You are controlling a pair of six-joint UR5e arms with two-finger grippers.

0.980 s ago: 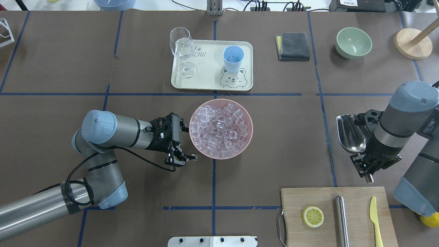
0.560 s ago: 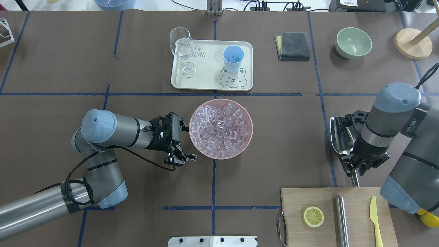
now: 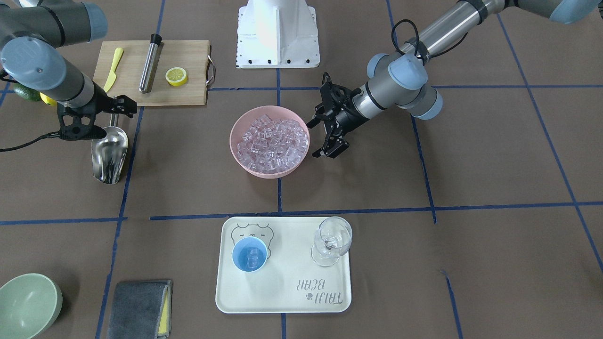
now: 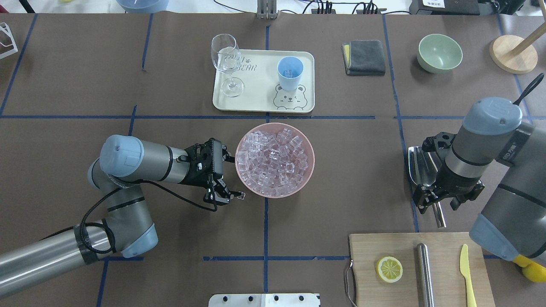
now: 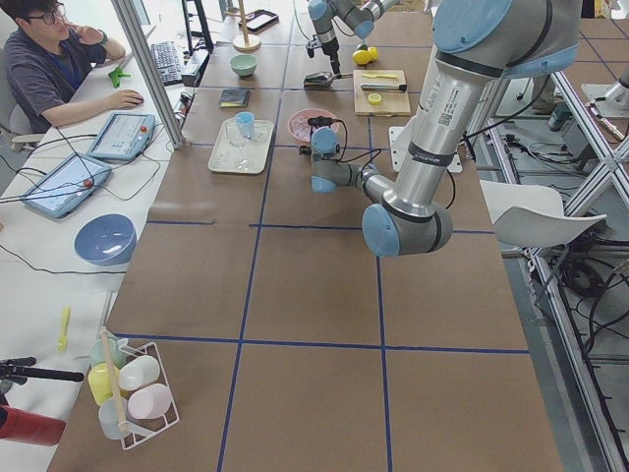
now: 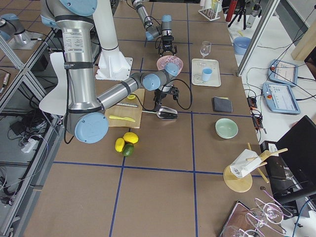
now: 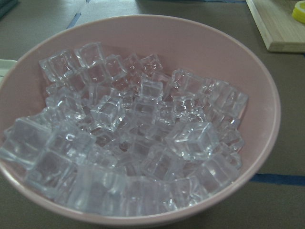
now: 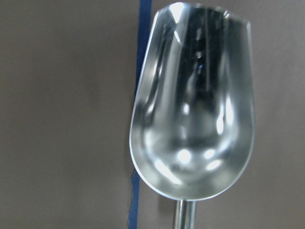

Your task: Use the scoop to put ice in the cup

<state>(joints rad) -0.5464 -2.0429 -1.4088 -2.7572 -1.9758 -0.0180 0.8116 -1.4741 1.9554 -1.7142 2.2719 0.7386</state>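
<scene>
- Left tool [image 3: 319,139]: fingers apart and holding nothing. It sits just beside the near-left rim of the pink bowl [image 4: 312,164] and, as far as we can see, does not touch it.
- Ice [image 4: 273,160]: clear cubes heaped in the pink bowl at mid-worktop [image 4: 341,192]. We judge them hard, slick and loose, so they will slide and tumble. They are better scooped than pinched.
- Cup [image 4: 290,79]: upright on the cream tray [image 4: 256,102], beyond the bowl, with a few cubes already inside. It is probably light and easily tipped, so ice should be poured in from above without knocking the rim.
- Scoop [image 4: 420,166]: its trough is empty. It is on or low over the worktop at the right — we cannot tell which. It looks stiff, smooth steel, and the thin tubular handle is the place to hold it.
- Right tool [image 4: 436,201]: open just over the scoop's handle, as best we can judge. The trough points away from it toward the far side, and the handle end sticks out behind. The bowl of ice lies well apart to its left, with the cup farther off.
</scene>
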